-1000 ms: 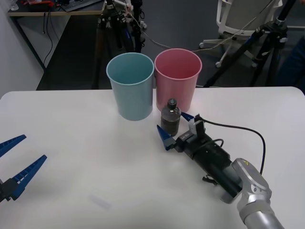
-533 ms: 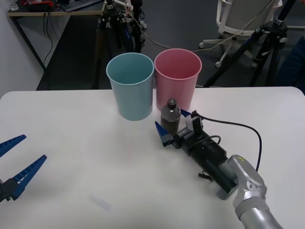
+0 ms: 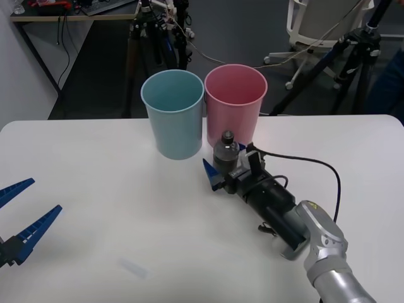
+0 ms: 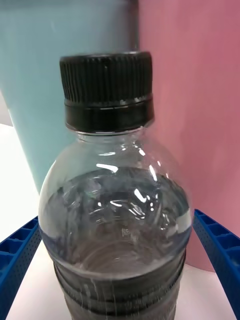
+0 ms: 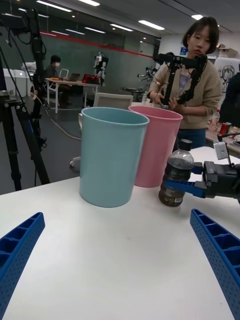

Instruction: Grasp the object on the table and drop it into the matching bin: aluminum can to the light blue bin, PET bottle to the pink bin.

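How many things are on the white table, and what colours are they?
Blue bin: 1
Pink bin: 1
Clear bottle with a dark cap: 1
Total: 3
The right hand has its open blue fingers on either side of the bottle; the left hand waits open at the near left of the table.

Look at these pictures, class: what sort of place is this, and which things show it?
Probably a robotics lab or office workspace. Camera tripods stand behind the white table, desks with computers sit further back, and the right tool brackets a PET bottle.
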Controlling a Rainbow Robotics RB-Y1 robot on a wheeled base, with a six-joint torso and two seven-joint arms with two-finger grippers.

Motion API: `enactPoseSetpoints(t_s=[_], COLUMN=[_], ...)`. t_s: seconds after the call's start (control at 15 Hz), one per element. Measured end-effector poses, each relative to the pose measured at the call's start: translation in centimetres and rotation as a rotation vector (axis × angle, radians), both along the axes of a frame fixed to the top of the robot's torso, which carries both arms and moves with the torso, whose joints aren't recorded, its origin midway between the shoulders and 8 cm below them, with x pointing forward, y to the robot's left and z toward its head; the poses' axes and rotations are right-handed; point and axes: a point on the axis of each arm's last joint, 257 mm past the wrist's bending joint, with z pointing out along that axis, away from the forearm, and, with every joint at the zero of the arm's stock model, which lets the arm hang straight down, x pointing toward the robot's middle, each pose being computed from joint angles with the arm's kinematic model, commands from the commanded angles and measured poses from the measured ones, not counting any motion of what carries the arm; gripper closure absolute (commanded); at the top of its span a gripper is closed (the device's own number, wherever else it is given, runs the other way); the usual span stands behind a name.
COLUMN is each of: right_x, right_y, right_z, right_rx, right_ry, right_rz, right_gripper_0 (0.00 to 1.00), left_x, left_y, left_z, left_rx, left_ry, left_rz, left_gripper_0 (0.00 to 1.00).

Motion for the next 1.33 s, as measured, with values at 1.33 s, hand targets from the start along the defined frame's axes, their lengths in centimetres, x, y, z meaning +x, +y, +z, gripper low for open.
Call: enactPoseSetpoints(t_s=[1.33], right_x=[-5.0], right_y=[-4.5], right_z=[2.0], right_rx=[0.019], right_ry=[-0.017], right_rz=[0.068], right_gripper_0=[1.0], left_x=[0.0], left_y=[0.0], left_z=[0.0], left_rx=[0.0], left_ry=[0.0], left_rz=[0.0], left_gripper_0=[0.0])
